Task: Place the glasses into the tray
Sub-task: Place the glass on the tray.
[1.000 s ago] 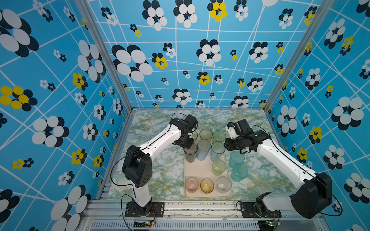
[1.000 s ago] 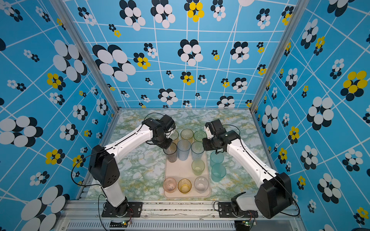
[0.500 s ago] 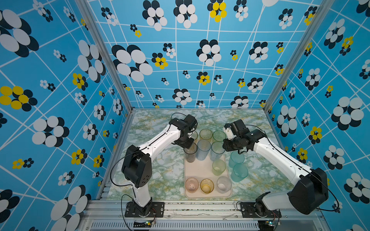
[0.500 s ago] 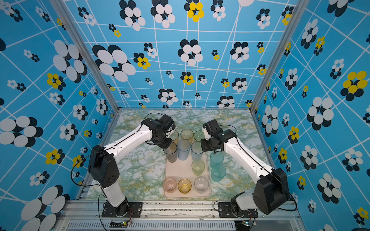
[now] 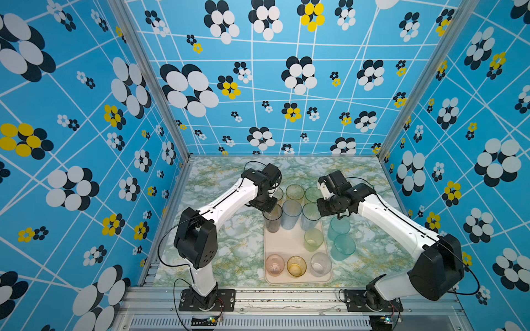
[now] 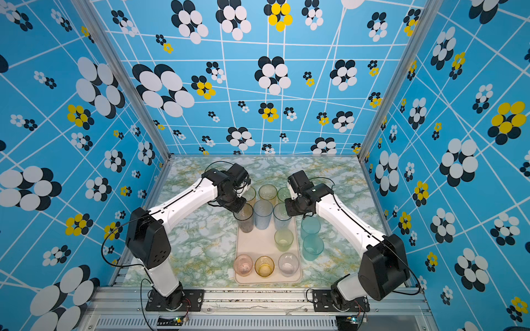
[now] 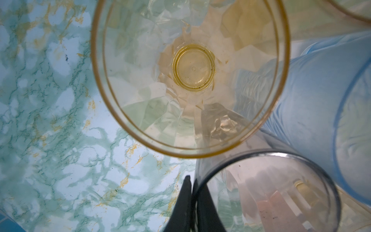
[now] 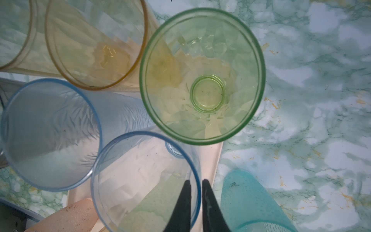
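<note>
Both arms have glossy white link shells joined by bulky matte black joint housings; the left arm (image 5: 223,205) shows a round black shoulder block with small holes, the right arm (image 5: 401,229) a similar one. Thin black cables loop from each base and over each wrist. Each arm stands on a black base plate bolted to a silver aluminium rail. In the wrist views each tool ends in slim, black, tapered fingers (image 7: 187,202).

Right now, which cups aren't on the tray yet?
The two teal tumblers, standing on the marbled table beside the tray; every other cup stands inside it.
</note>
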